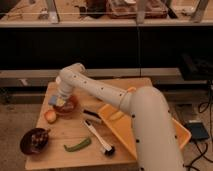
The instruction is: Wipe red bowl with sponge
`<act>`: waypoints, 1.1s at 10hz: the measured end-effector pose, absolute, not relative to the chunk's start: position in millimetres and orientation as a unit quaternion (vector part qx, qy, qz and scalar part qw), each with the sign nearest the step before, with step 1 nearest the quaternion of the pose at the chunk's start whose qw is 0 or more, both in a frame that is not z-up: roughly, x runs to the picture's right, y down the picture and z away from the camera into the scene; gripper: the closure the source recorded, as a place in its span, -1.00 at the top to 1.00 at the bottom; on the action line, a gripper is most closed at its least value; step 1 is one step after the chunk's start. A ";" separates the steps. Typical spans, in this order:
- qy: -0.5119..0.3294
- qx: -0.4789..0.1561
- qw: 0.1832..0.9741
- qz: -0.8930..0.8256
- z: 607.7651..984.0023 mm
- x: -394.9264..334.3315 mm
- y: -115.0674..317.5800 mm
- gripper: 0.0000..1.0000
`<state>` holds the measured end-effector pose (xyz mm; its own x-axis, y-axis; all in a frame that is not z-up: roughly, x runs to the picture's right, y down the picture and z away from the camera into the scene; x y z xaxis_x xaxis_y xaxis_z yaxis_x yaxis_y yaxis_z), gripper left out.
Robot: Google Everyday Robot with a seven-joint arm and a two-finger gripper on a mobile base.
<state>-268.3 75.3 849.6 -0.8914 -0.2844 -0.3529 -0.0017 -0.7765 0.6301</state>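
The red bowl (67,107) sits on the left part of the wooden table (125,85). It is orange-red and shallow, partly covered by my arm's end. My gripper (60,101) is right over the bowl's left rim, pointing down, and holds the sponge (55,101), a small blue-grey block with a yellowish underside. The sponge is at the bowl's left edge, touching or just above it.
A dark maroon bowl (34,140) stands at the front left. A small orange fruit (50,116) lies beside the red bowl. A green pepper (77,145) and a black-headed brush (98,139) lie at the front. A yellow tray (150,131) is under my arm at the right.
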 end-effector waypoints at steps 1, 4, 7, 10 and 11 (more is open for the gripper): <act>-0.324 0.210 0.072 -0.920 847.0 -263.7 84.6 -1.00; -0.316 0.190 0.087 -0.926 840.6 -226.6 99.9 -1.00; -0.307 0.177 0.129 -0.926 846.4 -191.3 95.6 -1.00; -0.294 0.178 0.155 -0.926 862.2 -190.5 69.8 -1.00; -0.290 0.179 0.156 -0.927 866.3 -194.4 59.9 -1.00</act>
<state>-194.4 59.9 866.3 -0.8868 -0.3940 -0.2418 0.1856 -0.7826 0.5942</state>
